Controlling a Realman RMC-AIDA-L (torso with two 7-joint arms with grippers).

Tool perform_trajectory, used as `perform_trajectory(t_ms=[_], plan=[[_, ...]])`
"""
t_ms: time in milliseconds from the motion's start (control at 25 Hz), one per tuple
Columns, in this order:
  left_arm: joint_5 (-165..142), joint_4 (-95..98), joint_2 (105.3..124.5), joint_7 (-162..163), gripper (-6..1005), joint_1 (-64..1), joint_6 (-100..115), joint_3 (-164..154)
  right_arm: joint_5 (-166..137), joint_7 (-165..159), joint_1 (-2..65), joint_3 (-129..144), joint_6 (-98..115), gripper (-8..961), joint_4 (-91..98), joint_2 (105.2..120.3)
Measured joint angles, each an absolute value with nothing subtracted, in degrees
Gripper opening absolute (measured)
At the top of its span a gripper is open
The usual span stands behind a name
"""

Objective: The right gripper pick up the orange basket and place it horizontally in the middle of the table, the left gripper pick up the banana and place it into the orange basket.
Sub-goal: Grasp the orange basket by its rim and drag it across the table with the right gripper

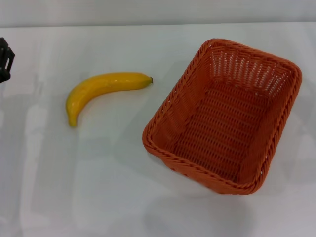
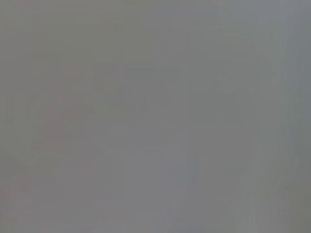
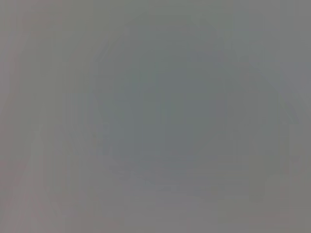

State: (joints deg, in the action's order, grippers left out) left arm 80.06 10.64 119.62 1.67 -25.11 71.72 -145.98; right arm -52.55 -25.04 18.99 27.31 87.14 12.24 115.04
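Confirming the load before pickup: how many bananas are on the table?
1. The banana lies on the table, left of the orange basket and apart from it. The basket holds none.

We see only a small piece of the left gripper at the head view's edge. It is black and blocky, with angular ridged edges. Both wrist views give us blank grey.

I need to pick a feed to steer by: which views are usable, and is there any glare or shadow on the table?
Head view: sharp; banana and orange basket clear, soft shadows and faint sheen on the white table, left end effector just at the edge. Left wrist and right wrist views: featureless grey blur, nothing recognisable.
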Motion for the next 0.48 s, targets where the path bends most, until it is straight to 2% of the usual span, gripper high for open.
perform_trajectory(t_ms=[480], plan=[[80.1,10.6,119.53,1.7,832,-25.2,71.7,-146.0,-52.6,-25.0,18.9,27.3,87.3,843,12.1,115.04]])
